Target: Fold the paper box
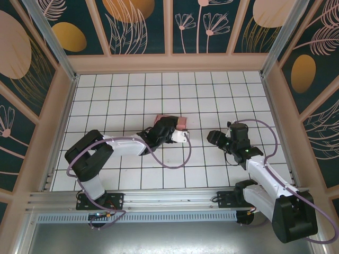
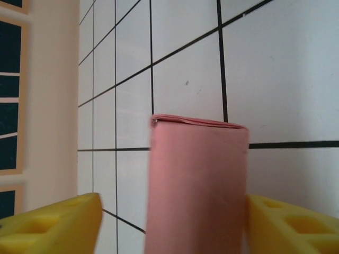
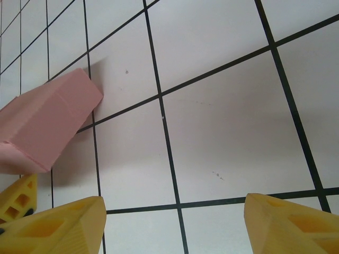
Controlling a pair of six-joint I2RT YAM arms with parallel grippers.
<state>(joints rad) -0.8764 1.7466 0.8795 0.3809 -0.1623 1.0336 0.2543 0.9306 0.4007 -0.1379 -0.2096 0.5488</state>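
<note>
yellow fingers (image 2: 53, 225) of the left gripper (image 2: 174, 197) are seen low in the left wrist view, and the pink box (image 2: 198, 180) is stood up between them. the box is touched by the finger on the right of that view, and a gap is left between the box and the other finger. so the jaws are spread and the box is not squeezed. the box is not flat, and thin layers are seen along its top edge.

from above, the box (image 1: 181, 123) is found near the middle of the white tiled table (image 1: 132, 95), partly hidden under the left gripper (image 1: 168, 127). the right gripper (image 1: 214, 137) is placed near the box, to its right, and apart from it. its jaws (image 3: 175, 198) are opened wide, with bare tiles between them. in the right wrist view one end of the box (image 3: 47, 124) is seen tilted, and a shadow is cast beside it.
</note>
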